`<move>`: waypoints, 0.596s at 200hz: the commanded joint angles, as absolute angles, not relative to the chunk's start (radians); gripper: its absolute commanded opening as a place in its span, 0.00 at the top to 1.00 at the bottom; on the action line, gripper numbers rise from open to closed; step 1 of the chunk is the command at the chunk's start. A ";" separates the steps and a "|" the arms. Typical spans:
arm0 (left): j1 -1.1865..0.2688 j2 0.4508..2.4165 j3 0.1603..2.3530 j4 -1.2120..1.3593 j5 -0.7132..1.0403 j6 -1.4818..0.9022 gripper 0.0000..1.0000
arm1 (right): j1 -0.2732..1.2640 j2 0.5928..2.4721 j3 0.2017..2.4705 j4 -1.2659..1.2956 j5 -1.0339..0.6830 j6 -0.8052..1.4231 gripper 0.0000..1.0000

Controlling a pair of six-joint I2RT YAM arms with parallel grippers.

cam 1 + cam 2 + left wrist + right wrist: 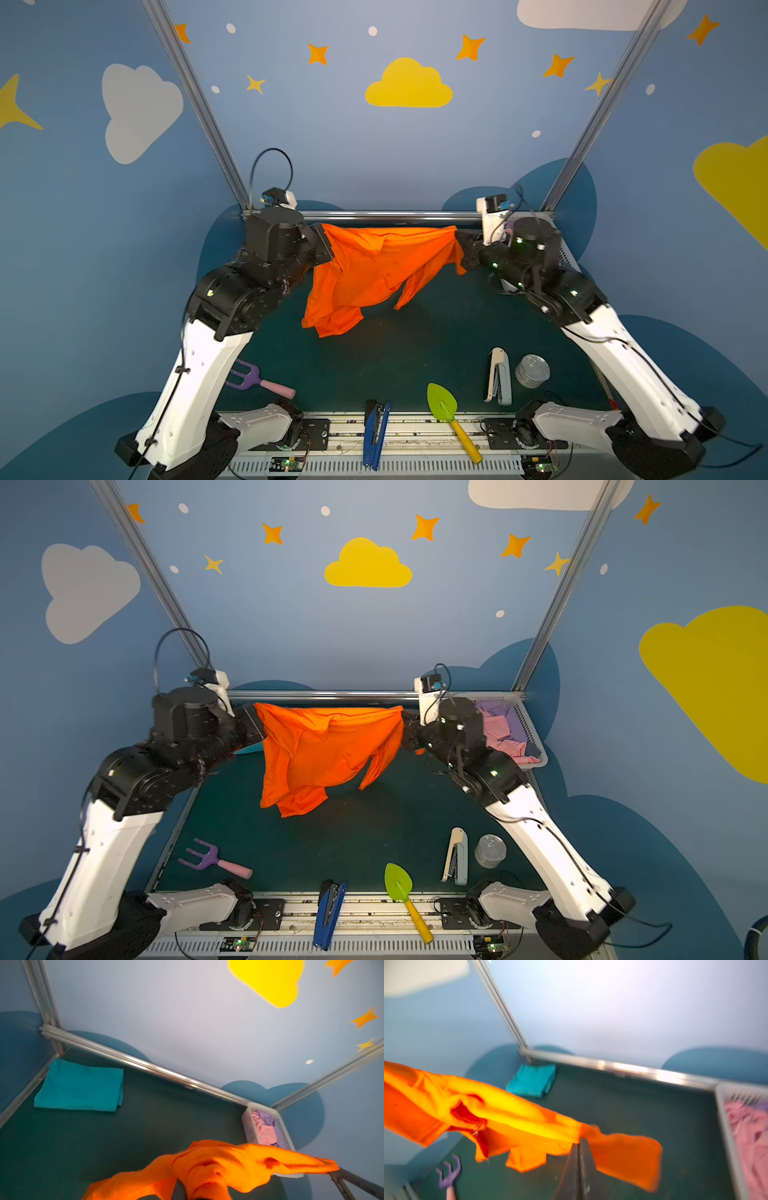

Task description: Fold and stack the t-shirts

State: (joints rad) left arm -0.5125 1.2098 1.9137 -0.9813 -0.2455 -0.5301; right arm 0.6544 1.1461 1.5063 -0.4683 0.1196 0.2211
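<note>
Far left corner, clear only from the wrist views: teal t-shirt point(80, 1086), folded flat. Left tool point(327, 249) clamped on orange t-shirt point(365, 270), strung mid-air across to right tool point(459, 248), pinched shut on the other end. Loads of bare counter point(415, 345) below the hem.

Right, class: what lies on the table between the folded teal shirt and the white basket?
Nothing: bare green mat runs from the teal shirt to the basket, clearest in the left wrist view.

Left gripper point(327, 245) and right gripper point(460, 244) hold orange t-shirt point(365, 274) (sagging).
</note>
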 commanded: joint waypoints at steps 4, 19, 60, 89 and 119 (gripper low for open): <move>-0.508 1.196 2.031 -0.961 -0.171 -0.486 0.96 | 0.660 1.071 1.539 -0.450 0.186 0.179 1.00; -0.509 1.173 2.058 -0.941 -0.136 -0.490 0.96 | 0.674 1.016 1.551 -0.453 0.174 0.177 1.00; -0.508 1.094 2.023 -0.868 -0.026 -0.519 0.96 | 0.701 0.895 1.540 -0.409 0.214 0.177 1.00; -0.508 1.065 1.977 -0.862 0.005 -0.534 0.96 | 0.702 0.847 1.512 -0.369 0.334 0.164 1.00; -0.508 1.037 1.855 -0.839 -0.039 -0.545 0.96 | 0.701 0.862 1.454 -0.360 0.376 0.162 1.00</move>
State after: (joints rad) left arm -0.5125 1.0420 1.9362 -0.9001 -0.0231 -0.5316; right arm 0.6968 0.8295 1.5063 -0.3817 0.3019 0.1745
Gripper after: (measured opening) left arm 0.051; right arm 0.047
